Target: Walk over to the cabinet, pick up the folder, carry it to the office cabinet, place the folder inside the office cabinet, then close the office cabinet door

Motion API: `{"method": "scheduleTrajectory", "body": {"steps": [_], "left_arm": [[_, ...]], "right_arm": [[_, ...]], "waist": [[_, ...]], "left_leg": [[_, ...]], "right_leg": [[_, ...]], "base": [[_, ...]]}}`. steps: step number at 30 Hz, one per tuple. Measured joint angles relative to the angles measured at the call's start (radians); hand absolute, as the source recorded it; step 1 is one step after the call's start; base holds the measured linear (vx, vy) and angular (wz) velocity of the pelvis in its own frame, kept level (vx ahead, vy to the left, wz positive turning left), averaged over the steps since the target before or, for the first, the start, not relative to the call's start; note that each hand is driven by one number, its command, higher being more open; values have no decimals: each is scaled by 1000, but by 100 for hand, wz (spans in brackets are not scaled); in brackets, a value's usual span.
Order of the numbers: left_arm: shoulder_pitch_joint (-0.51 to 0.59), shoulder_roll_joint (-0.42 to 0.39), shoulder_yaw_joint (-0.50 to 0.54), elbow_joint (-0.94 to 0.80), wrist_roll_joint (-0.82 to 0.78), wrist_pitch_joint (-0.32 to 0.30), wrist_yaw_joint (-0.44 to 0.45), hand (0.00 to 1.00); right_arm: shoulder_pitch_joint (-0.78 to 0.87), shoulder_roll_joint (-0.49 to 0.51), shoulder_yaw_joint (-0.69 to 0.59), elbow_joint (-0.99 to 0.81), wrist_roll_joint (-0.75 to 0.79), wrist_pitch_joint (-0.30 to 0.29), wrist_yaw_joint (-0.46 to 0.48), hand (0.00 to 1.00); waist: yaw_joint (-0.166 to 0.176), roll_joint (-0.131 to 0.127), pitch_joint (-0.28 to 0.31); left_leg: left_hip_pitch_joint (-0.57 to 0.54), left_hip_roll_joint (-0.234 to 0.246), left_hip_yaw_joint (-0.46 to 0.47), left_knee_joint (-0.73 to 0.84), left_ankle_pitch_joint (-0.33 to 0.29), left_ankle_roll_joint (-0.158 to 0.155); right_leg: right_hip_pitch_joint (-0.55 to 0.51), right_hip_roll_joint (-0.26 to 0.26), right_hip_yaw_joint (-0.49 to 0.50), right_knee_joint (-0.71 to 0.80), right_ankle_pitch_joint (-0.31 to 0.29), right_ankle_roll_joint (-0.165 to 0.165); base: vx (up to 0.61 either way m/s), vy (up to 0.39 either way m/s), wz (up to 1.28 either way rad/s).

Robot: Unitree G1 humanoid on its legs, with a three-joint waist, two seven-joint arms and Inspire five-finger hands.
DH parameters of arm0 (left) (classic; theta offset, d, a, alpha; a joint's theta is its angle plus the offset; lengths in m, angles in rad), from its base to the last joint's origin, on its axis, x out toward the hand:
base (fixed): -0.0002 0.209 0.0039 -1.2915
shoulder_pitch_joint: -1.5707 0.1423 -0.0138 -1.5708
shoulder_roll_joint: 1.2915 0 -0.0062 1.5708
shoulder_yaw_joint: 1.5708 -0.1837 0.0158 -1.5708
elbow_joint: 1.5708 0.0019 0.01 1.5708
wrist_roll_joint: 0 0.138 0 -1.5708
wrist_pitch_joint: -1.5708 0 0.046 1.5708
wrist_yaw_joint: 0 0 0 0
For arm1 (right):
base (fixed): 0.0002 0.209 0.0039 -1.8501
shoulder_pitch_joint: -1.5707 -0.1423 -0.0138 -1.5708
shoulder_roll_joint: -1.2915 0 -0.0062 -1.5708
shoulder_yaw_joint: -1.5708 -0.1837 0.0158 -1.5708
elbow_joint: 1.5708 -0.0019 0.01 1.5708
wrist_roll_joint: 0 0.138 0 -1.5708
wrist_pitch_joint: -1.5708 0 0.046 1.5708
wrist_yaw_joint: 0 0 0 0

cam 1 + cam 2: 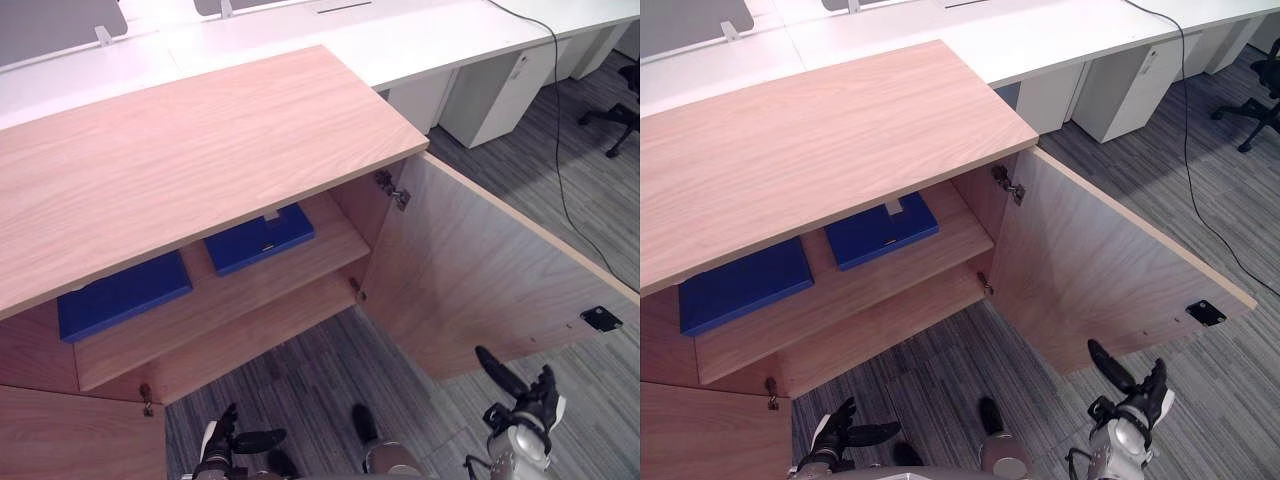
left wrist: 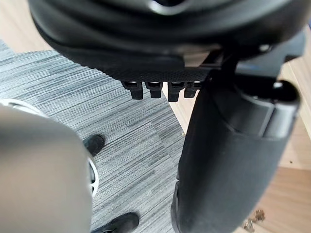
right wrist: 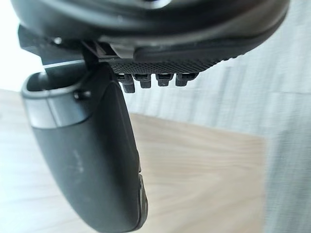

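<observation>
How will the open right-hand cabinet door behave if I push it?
The door looks like a stiff wooden panel, unlikely to flex. Hung on hinges, it should swing, not slide. Its smooth face may let the right hand slip.

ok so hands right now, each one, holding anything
Left hand: open, holding nothing.
Right hand: open, holding nothing.

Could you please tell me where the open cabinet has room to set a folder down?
The lower shelf is bare where visible, as is the cabinet top. The upper shelf is crowded: the left folder and right folder leave only a strip by the right wall.
</observation>
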Motion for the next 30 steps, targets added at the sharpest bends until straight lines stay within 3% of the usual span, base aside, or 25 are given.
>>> {"method": "scheduleTrajectory", "body": {"steps": [3,5,9,13,19,25,30], "left_arm": [[0,6,14,-1,1,0,-1,100],[2,9,14,2,0,1,-3,100],[-3,6,7,10,3,0,-9,100],[-20,-3,-30,19,21,-5,-10,100],[-26,-2,-30,28,21,-1,-6,100],[-68,-10,-77,91,41,6,5,100],[-104,-36,-110,90,60,8,14,100]], "right_arm": [[-47,-30,-14,2,18,-1,-31,100],[-48,-48,-20,2,23,-1,-35,100],[-48,-88,-15,9,30,-1,-41,100],[-77,-191,52,48,39,-1,-43,100],[-81,-162,157,-53,39,-1,-38,100],[192,5,350,-403,35,-10,-32,100],[436,19,603,-613,28,-20,-19,100]], "waist": [[7,3,1],[9,9,5],[2,34,20],[0,63,37],[-2,71,44],[-30,77,48],[-48,66,83]], "left_leg": [[-6,1,-12,5,-10,-12],[-8,-1,-27,4,-3,-2],[4,-5,-119,5,-1,1],[-6,-23,-221,13,-1,1],[-7,-41,-244,-13,-13,-21],[6,-20,-260,-20,-6,-15],[1,8,-218,34,-36,-28]], "right_leg": [[20,-4,-12,-49,8,-2],[36,-8,-21,-83,27,10],[71,-8,-53,-90,33,17],[56,-16,-47,-77,37,26],[19,-15,-27,-98,48,8],[2,26,9,-92,91,17],[-9,51,53,-79,99,11]], "base": [[1,-57,10],[12,-42,9],[29,-58,5],[-87,-16,-3],[-117,-20,-38],[22,-53,-32],[-17,-42,-32]]}}
